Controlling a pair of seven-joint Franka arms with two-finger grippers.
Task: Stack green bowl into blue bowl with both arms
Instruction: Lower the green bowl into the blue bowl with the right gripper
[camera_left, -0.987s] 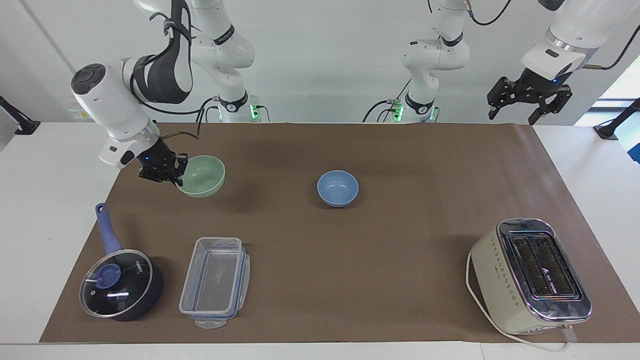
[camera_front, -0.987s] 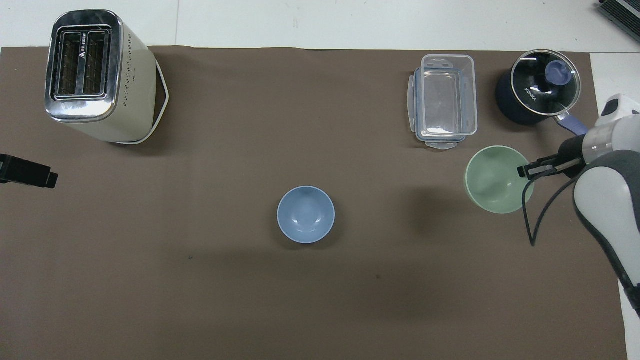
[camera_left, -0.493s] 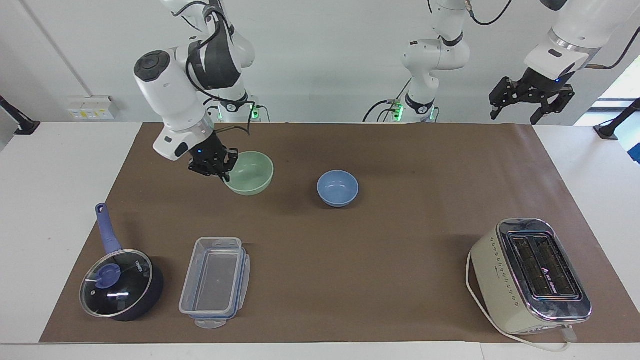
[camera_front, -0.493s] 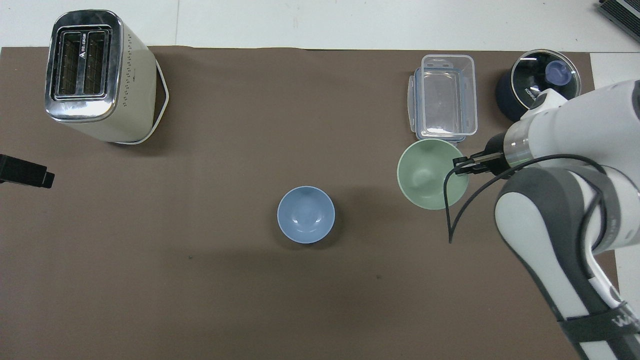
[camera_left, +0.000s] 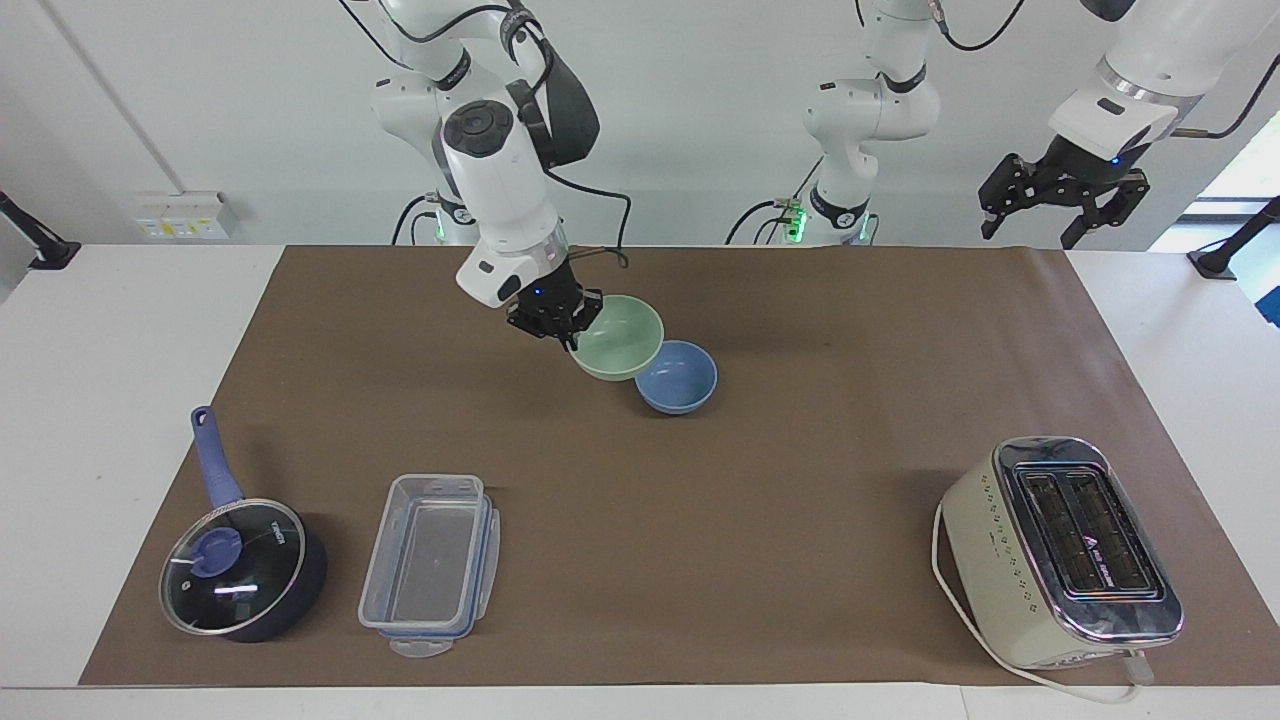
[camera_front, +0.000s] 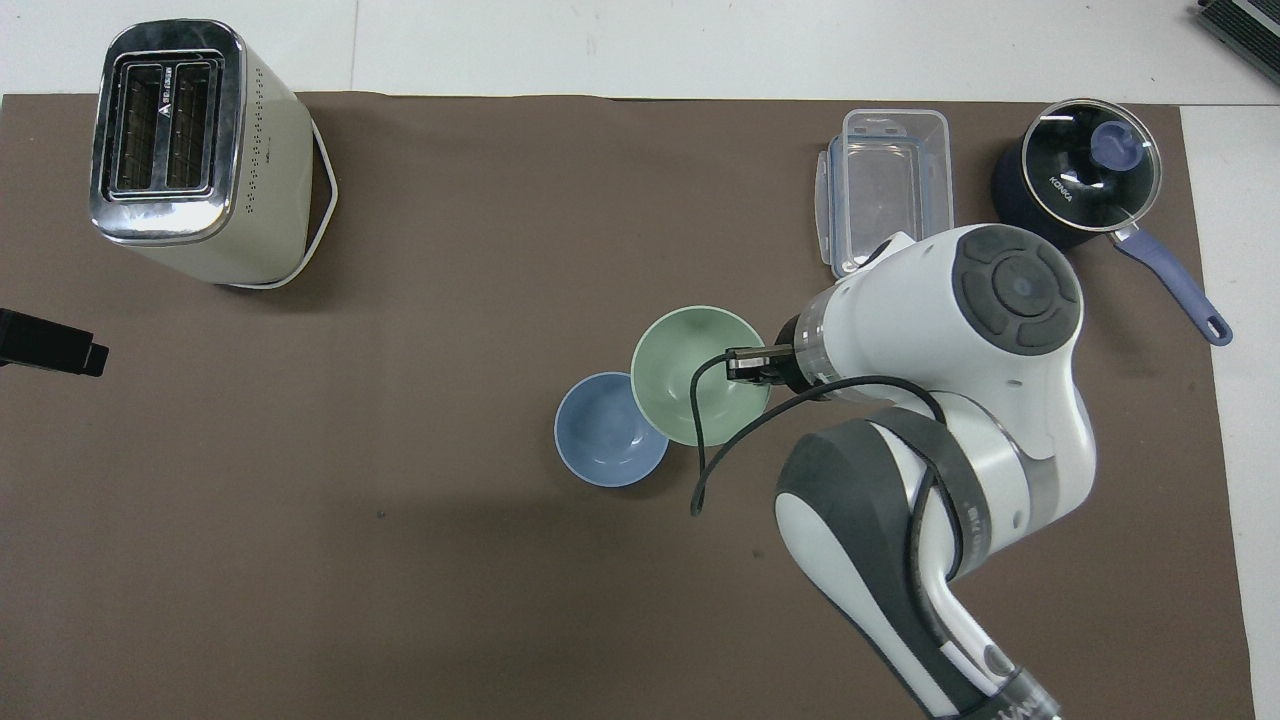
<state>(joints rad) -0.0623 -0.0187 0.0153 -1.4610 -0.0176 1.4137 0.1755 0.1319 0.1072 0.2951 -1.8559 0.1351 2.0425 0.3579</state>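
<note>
**Green bowl in the air, overlapping the blue one**

Now, we start at the fingers: the right gripper (camera_left: 570, 322) is pinched tight on the rim of the green bowl (camera_left: 622, 338), at the edge of the bowl toward the right arm's end of the table. We see the bowl carried clear of the mat, tipped a little, mouth still up. From above, the green bowl (camera_front: 700, 373) covers one edge of the blue bowl (camera_front: 608, 430); from across the table it hangs just above and beside the blue bowl (camera_left: 680, 376), not inside it. The blue bowl sits upright on the brown mat (camera_left: 780, 520), around the middle of the table.

Working outward, we follow the right arm (camera_front: 950, 340) coming in over the mat, its black cable looping down past the green bowl.

Over at the left arm's end, the left gripper (camera_left: 1062, 205) hangs high above the mat's edge with its fingers spread wide and nothing between them; that arm waits.

Farther from the robots we have the toaster (camera_left: 1062, 550) at the left arm's end, and at the right arm's end the clear container (camera_left: 430, 562) beside the lidded saucepan (camera_left: 240, 565).
</note>
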